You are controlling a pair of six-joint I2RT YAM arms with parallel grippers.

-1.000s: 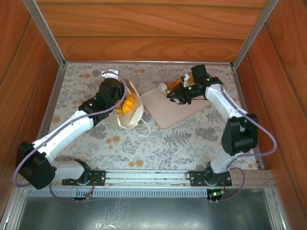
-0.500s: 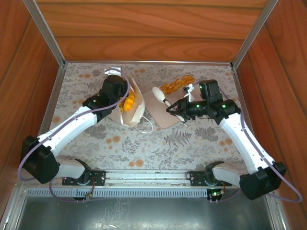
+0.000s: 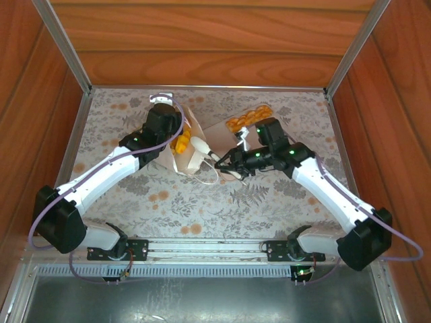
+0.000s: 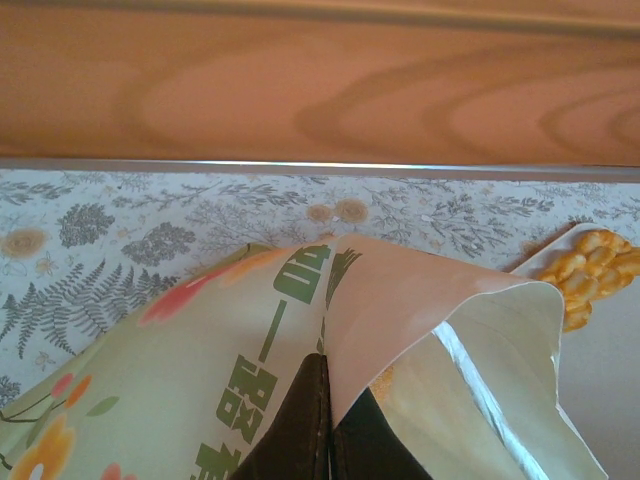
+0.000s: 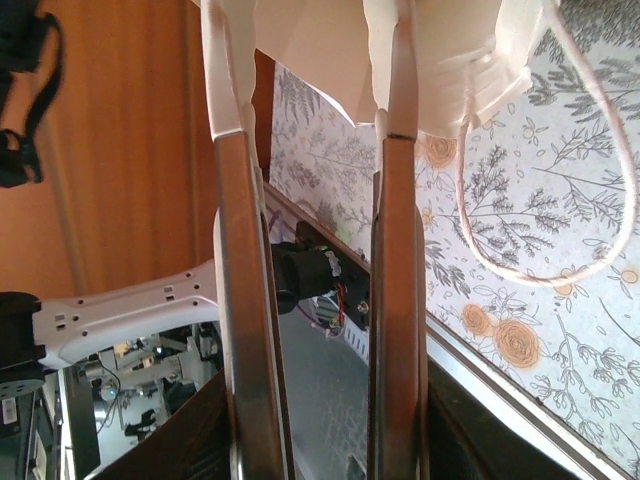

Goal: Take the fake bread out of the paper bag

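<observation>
The white paper bag point(image 3: 192, 158) stands left of centre with its mouth open toward the right. Orange fake bread point(image 3: 180, 141) shows inside it. My left gripper point(image 3: 174, 128) is shut on the bag's upper rim; in the left wrist view its dark fingers point(image 4: 310, 420) pinch the printed paper bag point(image 4: 250, 340). A braided orange loaf point(image 3: 249, 118) lies on the beige tray point(image 3: 224, 138). My right gripper point(image 3: 210, 156) holds white-tipped tongs at the bag's mouth. In the right wrist view the tongs' two long arms reach the paper bag's edge point(image 5: 440, 60).
The bag's white cord handle point(image 5: 600, 200) hangs loose over the flowered tablecloth point(image 3: 222, 202). Wooden walls and a metal frame point(image 3: 74, 134) close in the table on three sides. The loaf point(image 4: 590, 275) and the tray's corner point(image 4: 610, 360) lie right of the bag.
My right gripper has swung left from the tray to the bag's mouth and opened somewhat. The braided loaf now lies uncovered on the tray. My left gripper drew the bag's rim slightly back.
</observation>
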